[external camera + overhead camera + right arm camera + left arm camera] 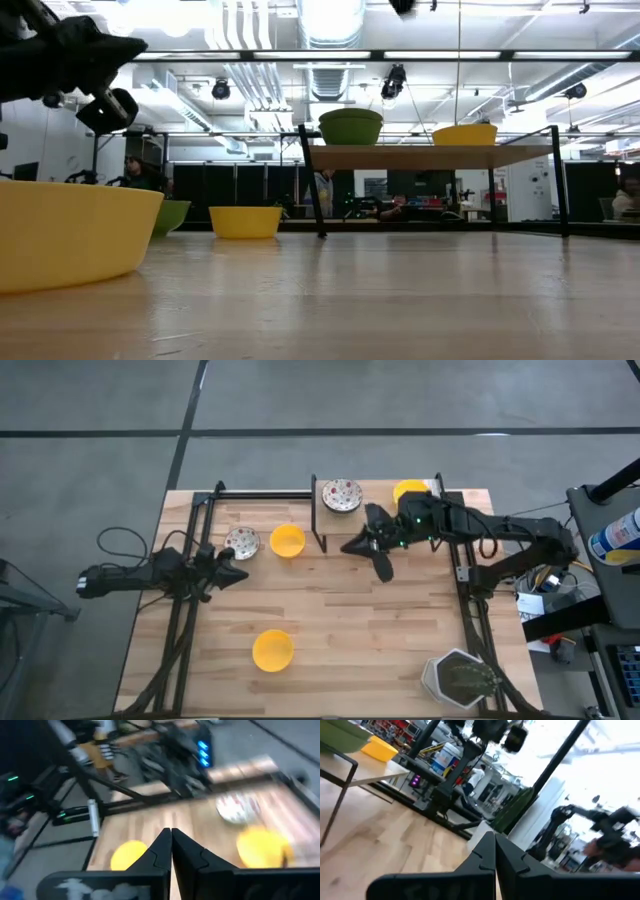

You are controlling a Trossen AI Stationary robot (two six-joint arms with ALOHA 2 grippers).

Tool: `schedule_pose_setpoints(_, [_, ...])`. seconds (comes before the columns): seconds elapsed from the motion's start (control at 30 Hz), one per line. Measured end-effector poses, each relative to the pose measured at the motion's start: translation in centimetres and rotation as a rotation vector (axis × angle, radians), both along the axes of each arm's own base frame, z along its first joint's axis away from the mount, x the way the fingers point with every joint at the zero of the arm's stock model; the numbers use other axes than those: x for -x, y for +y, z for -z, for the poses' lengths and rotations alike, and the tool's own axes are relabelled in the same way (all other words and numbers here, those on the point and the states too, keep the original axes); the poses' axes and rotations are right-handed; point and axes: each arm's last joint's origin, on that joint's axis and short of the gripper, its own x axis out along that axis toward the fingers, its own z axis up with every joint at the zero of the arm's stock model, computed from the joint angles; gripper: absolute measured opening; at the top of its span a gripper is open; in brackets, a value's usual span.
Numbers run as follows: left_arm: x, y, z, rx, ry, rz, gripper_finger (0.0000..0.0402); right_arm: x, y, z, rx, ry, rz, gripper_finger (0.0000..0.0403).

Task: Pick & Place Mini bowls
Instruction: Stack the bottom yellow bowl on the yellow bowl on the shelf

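Five mini bowls show. On the table stand a speckled white one (242, 542), a yellow one (287, 541) beside it, and a yellow one (272, 650) toward the near edge. A speckled bowl (342, 495) and a yellow bowl (410, 490) rest on a small raised shelf (330, 515) at the far side. My left gripper (240, 573) is shut and empty, just nearer than the speckled table bowl. My right gripper (355, 546) is shut and empty, held above the table in front of the shelf. From the right wrist, both yellow table bowls (262, 847) (127, 855) lie ahead.
A grey hexagonal plant pot (460, 678) stands at the table's near right corner. The shelf's dark legs (312, 190) stand on the far half of the table. Black frame rails (190, 560) run along both sides. Bare wood lies in the middle (370, 630).
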Motion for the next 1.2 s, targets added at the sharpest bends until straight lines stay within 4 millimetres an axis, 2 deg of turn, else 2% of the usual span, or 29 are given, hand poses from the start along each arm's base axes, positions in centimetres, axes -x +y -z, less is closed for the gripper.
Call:
schedule_pose_setpoints(0.13, [0.1, 0.0, -0.4, 0.102, -0.036, 0.019, 0.0, 2.6, -0.6, 4.6, 0.038, 0.205, 0.171, 0.0008])
schedule_pose_setpoints(0.2, [0.1, 0.0, -0.7, 0.148, -0.061, 0.03, 0.0, 4.0, -0.4, 6.7, -0.058, 0.283, 0.231, 0.0008])
schedule_pose_setpoints(0.27, [0.2, 0.0, -1.1, 0.163, -0.103, 0.036, 0.0, 4.7, 0.1, 8.3, -0.084, 0.246, 0.225, 0.0008])
schedule_pose_setpoints(0.37, [0.4, 0.1, -1.7, 0.179, -0.168, 0.008, 0.0, 5.3, 1.3, 10.2, -0.057, 0.074, 0.156, 0.0008])
schedule_pose_setpoints(0.47, [0.6, 0.3, -2.2, 0.267, -0.227, -0.036, 0.0, 6.3, 2.2, 11.0, -0.029, -0.154, 0.088, 0.0008])
schedule_pose_setpoints(0.53, [0.7, 0.5, -2.5, 0.345, -0.261, -0.068, 0.0, 7.2, 2.5, 11.9, 0.008, -0.222, 0.046, 0.0008])
schedule_pose_setpoints(0.63, [0.8, 0.7, -2.6, 0.442, -0.284, -0.133, 0.0, 8.7, 2.5, 13.5, 0.021, -0.21, 0.027, 0.0008])
schedule_pose_setpoints(0.73, [0.6, 0.8, -2.5, 0.449, -0.269, -0.165, 0.0, 10.3, 2.5, 14.5, 0.009, -0.219, 0.031, 0.0008])
schedule_pose_setpoints(0.97, [0.4, 0.8, -3.3, 0.423, -0.249, -0.176, 0.0, 13.8, 2.5, 15.3, 0.031, -0.337, 0.022, 0.0009])
schedule_pose_setpoints(1.2, [-0.4, 0.8, -4.8, 0.376, -0.202, -0.195, 0.0, 15.9, 2.5, 16.9, 0.028, -0.402, 0.037, 0.0009])
